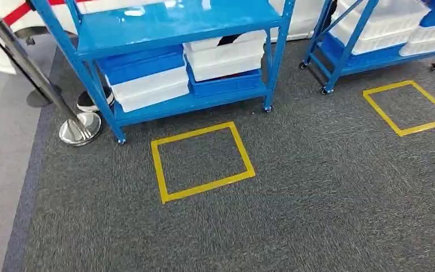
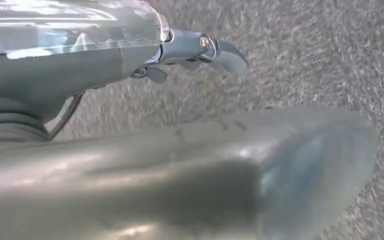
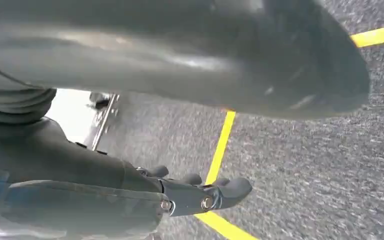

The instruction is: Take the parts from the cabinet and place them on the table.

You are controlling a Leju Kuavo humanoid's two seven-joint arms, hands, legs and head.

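Two blue shelving units stood on the grey carpet [image 1: 317, 198] in the head view: the nearer cabinet [image 1: 175, 28] at the carpet's far edge toward the left, and a second rack [image 1: 345, 54] at the far right corner. On the cabinet's bottom shelf sat two stacks of bins, about seven bins in all: at the left blue on top of white bins [image 1: 150, 88], at the right white bins [image 1: 226, 56] on top of a blue bin [image 1: 226, 84]. Whatever parts they held could not be made out from this angle. The second rack carried several white bins [image 1: 385, 25], too cropped to count surely. Two yellow taped squares marked the carpet, one [image 1: 201, 161] just in front of the cabinet and one [image 1: 410, 107] in front of the second rack. One chrome stanchion post [image 1: 37, 79] with a round base stood at the carpet's left edge, and one dark shoe [image 1: 93, 101] showed behind the cabinet's left leg. The left hand [image 2: 195, 52] hung above the carpet with its fingers [image 2: 230, 55] loosely extended and apart, holding nothing. The right hand [image 3: 200, 192] hung likewise, fingers [image 3: 235, 187] spread and empty, over a line of yellow tape [image 3: 220, 150].
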